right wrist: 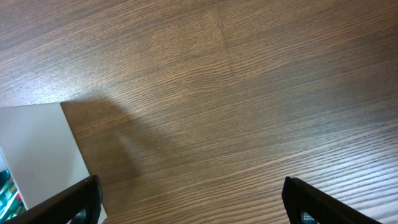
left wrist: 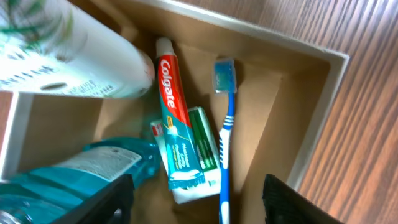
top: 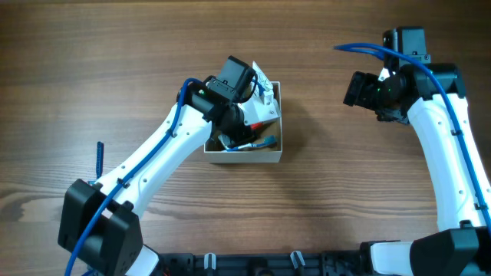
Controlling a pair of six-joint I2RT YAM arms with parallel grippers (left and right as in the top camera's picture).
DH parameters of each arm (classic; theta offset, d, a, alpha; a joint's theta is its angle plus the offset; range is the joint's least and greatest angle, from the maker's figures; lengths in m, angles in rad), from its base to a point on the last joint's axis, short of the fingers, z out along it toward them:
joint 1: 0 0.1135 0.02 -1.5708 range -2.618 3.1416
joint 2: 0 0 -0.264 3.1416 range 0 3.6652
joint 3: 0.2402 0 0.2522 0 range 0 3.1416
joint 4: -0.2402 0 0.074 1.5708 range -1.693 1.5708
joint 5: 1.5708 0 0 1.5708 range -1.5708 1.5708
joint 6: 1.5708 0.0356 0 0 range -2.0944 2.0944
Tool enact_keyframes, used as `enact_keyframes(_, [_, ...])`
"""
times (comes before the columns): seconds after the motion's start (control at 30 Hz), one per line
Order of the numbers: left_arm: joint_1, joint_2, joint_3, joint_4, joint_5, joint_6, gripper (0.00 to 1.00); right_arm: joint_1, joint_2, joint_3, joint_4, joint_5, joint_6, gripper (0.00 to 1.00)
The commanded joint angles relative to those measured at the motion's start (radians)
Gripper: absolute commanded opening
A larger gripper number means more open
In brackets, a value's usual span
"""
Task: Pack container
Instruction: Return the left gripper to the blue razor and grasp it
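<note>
Left arm reached in from the near left, and its fingers [left wrist: 115, 202] hung spread apart right over the container [top: 245, 157], nothing between them. Looked like the tail end of a placing step, or a check on the load: my guess only. The container sat mid-bench [top: 345, 199], a bit left of centre, mouth straight up, base flat. Footprint is square, so no real long axis; its walls sat square to the bench's near edge. Inside, in the left wrist view: a teal mouthwash bottle [left wrist: 81, 174] closest to the camera, then a toothpaste tube [left wrist: 171, 99] and a blue toothbrush [left wrist: 227, 137] lying flat, side by side and roughly parallel, with a green-and-white pack [left wrist: 205, 146] under the tube's end. A white bottle [left wrist: 68, 56] leaned at the far corner and poked above the rim. Next move, as I judged it: lift the left fingers straight up, clear of that bottle, so nothing gets dragged; the bottle probably needs laying down if the load has to sit below the rim. Right fingers [right wrist: 74, 202] were farther back on the right, wide open, empty, well clear of the container, over bare bench.
</note>
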Motion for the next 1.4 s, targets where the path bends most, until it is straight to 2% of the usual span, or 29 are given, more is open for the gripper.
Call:
enact_keyframes(0.0, [-0.002,-0.06,0.009,-0.012,-0.099,-0.166,0.76,0.003,0.006,0.003,-0.001,-0.009,0.0,0.94])
enact_keyframes(0.07, [0.005,-0.121,0.015,-0.027,-0.201,-0.258,0.8,0.003,0.006,0.003,0.0,-0.009,0.0,0.94])
enact_keyframes(0.13, [0.042,-0.228,0.016,-0.056,-0.323,-0.385,0.98,0.003,0.006,0.003,0.0,-0.009,-0.001,0.94])
enact_keyframes(0.27, [0.248,-0.379,0.016,-0.122,-0.37,-0.568,1.0,0.003,0.006,0.0,0.002,-0.009,-0.002,0.94])
enact_keyframes(0.33, [0.461,-0.412,0.016,-0.148,-0.37,-0.744,1.0,0.003,0.006,0.0,0.0,-0.009,-0.003,0.94])
enact_keyframes(0.43, [0.687,-0.407,-0.024,-0.142,-0.366,-0.848,1.0,0.003,0.006,0.0,-0.001,-0.009,-0.002,0.94])
enact_keyframes(0.6, [0.902,-0.346,-0.192,-0.055,-0.325,-0.843,1.0,0.003,0.006,0.0,-0.004,-0.01,-0.003,0.94])
enact_keyframes(0.73, [0.974,-0.26,-0.321,0.066,-0.255,-0.753,1.0,0.003,0.006,0.0,-0.016,-0.009,-0.01,0.94])
enact_keyframes(0.83, [1.017,-0.167,-0.335,0.105,-0.212,-0.737,1.0,0.003,0.006,0.0,-0.019,-0.009,-0.011,0.94])
enact_keyframes(0.9, [1.033,-0.105,-0.335,0.11,-0.212,-0.736,1.0,0.003,0.006,0.0,-0.018,-0.009,-0.01,0.94])
enact_keyframes(1.0, [1.033,-0.02,-0.335,0.12,-0.184,-0.661,0.99,0.003,0.006,0.0,-0.019,-0.009,-0.011,0.94])
enact_keyframes(1.3, [1.034,0.163,-0.335,0.138,-0.182,-0.663,1.0,0.003,0.006,0.0,-0.019,-0.008,-0.011,0.95])
enact_keyframes(1.37, [1.033,0.167,-0.335,0.15,-0.177,-0.663,0.96,0.003,0.006,0.0,-0.019,-0.008,-0.011,0.95])
